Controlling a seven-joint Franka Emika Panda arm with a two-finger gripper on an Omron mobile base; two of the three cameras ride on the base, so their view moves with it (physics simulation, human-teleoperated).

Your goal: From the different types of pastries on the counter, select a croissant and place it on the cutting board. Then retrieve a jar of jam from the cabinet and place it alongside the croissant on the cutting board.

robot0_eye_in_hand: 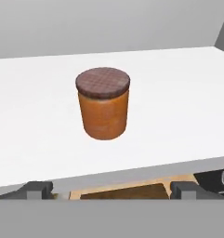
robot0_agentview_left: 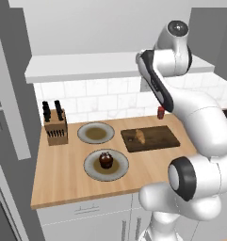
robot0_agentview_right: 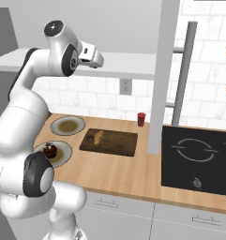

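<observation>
Wooden knife block (robot0_agentview_left: 55, 127) with black handles at far left. Two round grey-brown plates (robot0_agentview_left: 96, 133) beside it, one behind the other. Small red canister (robot0_agentview_right: 141, 119) against tiled backsplash (robot0_agentview_left: 105, 99). Black cooktop (robot0_agentview_right: 197, 159) at right.

glossy white arm (robot0_agentview_left: 199, 117) in rounded segments; dark grey joint rings; small dark fingertips (robot0_eye_in_hand: 39, 188)

The arm (robot0_agentview_left: 199, 117) hides the gripper (robot0_agentview_right: 94, 57) and part of the shelf (robot0_agentview_left: 86, 66) in the left base view, while in the hand view the fingertips (robot0_eye_in_hand: 39, 189) show only as stubs above the bottom band.
</observation>
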